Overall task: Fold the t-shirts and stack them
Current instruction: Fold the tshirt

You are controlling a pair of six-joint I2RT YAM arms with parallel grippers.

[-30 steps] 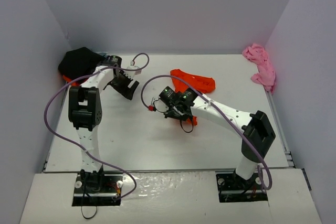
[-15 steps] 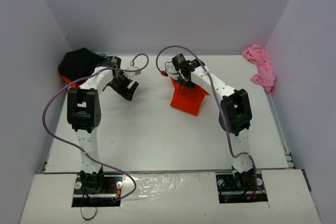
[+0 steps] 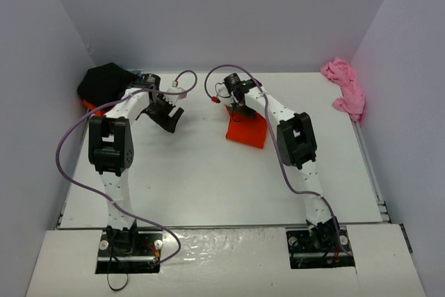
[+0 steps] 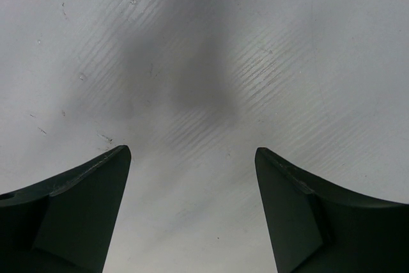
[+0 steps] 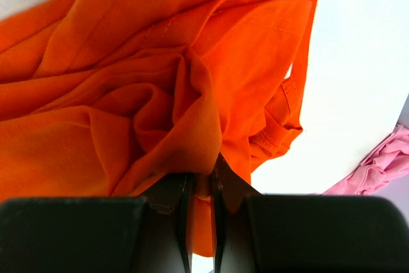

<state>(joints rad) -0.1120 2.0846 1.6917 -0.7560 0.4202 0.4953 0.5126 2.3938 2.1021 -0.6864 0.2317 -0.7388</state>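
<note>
Right wrist view: the right gripper [image 5: 201, 180] is clamped tight on a bunched pinch of the orange shirt [image 5: 160, 62], with folds fanning out from the jaws. A seamed edge shows on the right. The pink shirt [image 5: 377, 164] peeks in beyond, at the low right corner.

Left wrist view: the left gripper [image 4: 192, 151] is spread wide with nothing between its jaws, only bare table [image 4: 204, 43] under it.

Top view: the orange shirt hangs from the right gripper over the far middle of the table. Its lower edge is touching the surface or just above it, can't tell which. The left gripper hovers to the left of it, apart. In the far left corner a black shirt [image 3: 104, 81] is heaped on a second orange shirt [image 3: 87, 104], of which only a sliver shows. The pink shirt is crumpled at the far right edge.

Step, as I read it: get the orange shirt up and spread flat for folding. Nothing looks folded, so the task is early.

- The grip is on a wad, not a corner, so a straight release probably leaves a lump.
- Better to draw the shirt toward the open near table so the hanging edge lays out first, then lower slowly.
- The left gripper is free and near, so it should take a shoulder or hem corner and pull the shirt taut.
- Risk: the thin pinch slips mid-drag.
</note>
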